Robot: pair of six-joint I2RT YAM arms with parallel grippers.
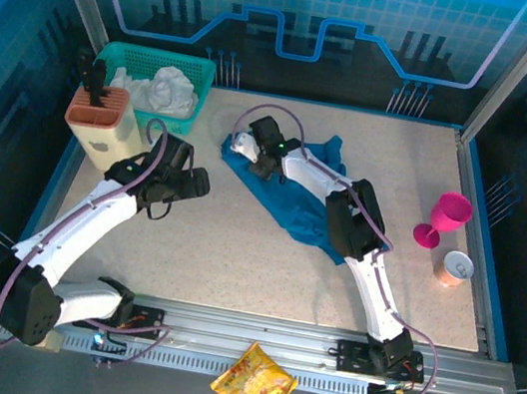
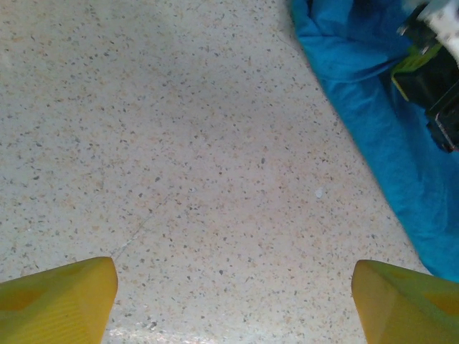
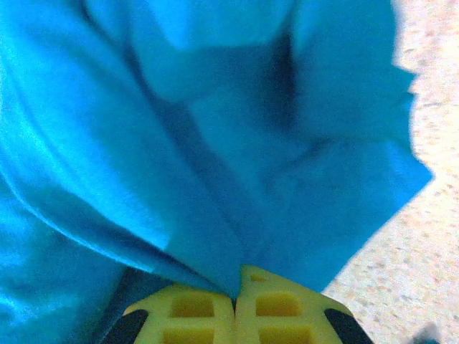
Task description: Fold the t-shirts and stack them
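**Item: t-shirt** [image 1: 287, 206]. Teal-blue, unfolded and rumpled, one piece. It lies on the bench [image 1: 234, 253] just right of centre in the top view. Its long axis runs diagonally from upper left to lower right. The right arm lies along that axis and covers the middle of the cloth.

**Right end effector** [image 1: 246, 149]. At the upper-left end of the t-shirt. In the right wrist view the right end effector [image 3: 235, 287] is clenched, and a pinched fold of the t-shirt [image 3: 215, 143] fans upward from between the closed yellow fingers. Judged a grip on an edge or corner; which one cannot be told.

**Left end effector** [image 1: 190, 183]. Left of the t-shirt, near its edge but apart from it. In the left wrist view the left end effector [image 2: 233, 287] is released, yellow fingertips [image 2: 61, 297] wide over bare bench. The t-shirt [image 2: 373, 107] fills the upper right of that frame. The cloth therefore lies ahead and to the right. This arm is the nearer one for the free near-left edge.

**Surface.** Pale speckled bench, flat, bare to the left of and below the cloth, so there is room to spread it.

**Surroundings.**
- Teal basket [image 1: 136, 54] holding white cloth, upper left.
- Tan holder [image 1: 104, 120] just below the basket.
- Pink cup [image 1: 447, 218] at the right, well apart.
- Small orange cup [image 1: 456, 268] at the right, well apart.
- Snack packet [image 1: 254, 386] at bottom centre.
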